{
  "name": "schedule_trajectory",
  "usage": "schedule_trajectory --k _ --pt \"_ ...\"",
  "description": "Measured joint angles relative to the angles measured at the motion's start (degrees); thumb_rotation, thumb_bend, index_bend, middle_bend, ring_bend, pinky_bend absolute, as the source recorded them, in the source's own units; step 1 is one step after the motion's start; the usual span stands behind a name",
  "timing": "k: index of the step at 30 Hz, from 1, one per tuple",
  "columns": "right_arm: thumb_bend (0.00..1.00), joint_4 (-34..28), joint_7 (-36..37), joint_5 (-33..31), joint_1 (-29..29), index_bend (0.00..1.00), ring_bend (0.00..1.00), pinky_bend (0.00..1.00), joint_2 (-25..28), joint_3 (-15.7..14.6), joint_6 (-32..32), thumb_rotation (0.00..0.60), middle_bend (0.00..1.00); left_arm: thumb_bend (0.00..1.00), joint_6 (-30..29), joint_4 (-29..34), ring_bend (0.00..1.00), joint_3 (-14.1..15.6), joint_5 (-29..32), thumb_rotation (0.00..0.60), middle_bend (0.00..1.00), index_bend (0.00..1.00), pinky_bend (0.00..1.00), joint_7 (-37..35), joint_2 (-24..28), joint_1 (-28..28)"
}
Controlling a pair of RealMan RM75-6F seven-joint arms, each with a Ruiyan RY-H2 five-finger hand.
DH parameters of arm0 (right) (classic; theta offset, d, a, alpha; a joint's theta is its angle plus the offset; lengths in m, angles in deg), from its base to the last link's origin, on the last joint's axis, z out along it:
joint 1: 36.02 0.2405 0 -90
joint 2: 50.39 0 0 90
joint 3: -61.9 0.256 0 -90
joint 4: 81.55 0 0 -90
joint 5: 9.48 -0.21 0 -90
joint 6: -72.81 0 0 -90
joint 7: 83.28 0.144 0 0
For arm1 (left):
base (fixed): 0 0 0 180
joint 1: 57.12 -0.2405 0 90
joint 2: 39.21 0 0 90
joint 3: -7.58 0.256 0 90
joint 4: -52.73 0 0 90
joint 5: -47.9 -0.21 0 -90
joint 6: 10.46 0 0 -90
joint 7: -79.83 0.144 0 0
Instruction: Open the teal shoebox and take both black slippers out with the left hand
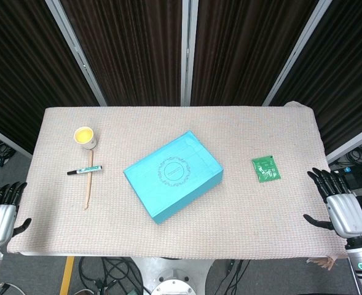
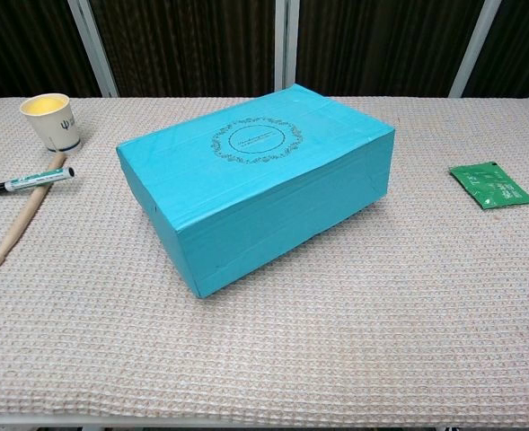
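While teal shoebox sits lid-closed, mid-table, turned at angle, my left hand rests off table's left edge, well apart from box, fingers spread, holding nothing. My right hand same at right edge. Left of box: paper cup, marker crossing wooden stick. Right of box: green packet.

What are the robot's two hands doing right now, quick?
Left hand: open, fingers apart, holding nothing, at the table's edge.
Right hand: open, fingers spread, holding nothing, at the opposite edge.
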Motion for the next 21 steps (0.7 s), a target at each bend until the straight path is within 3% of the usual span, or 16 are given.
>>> schedule_trajectory --k 14,21 --pt "0.02 -0.8 0.2 0.7 -0.7 0.03 0.0 0.0 1.2 0.1 -2.0 0.6 0.03 0.17 1.0 -4.1 0.11 -0.3 -4.0 0.6 0.11 0.11 0.16 -5.4 -2.6 2.1" --pt "0.02 -2.0 -0.6 1.4 -0.8 0.03 0.0 0.0 2.2 0.2 -2.6 0.6 0.02 0.17 2.5 -17.1 0.11 -0.8 -11.4 0.6 0.11 0.11 0.17 -15.3 -10.1 8.9"
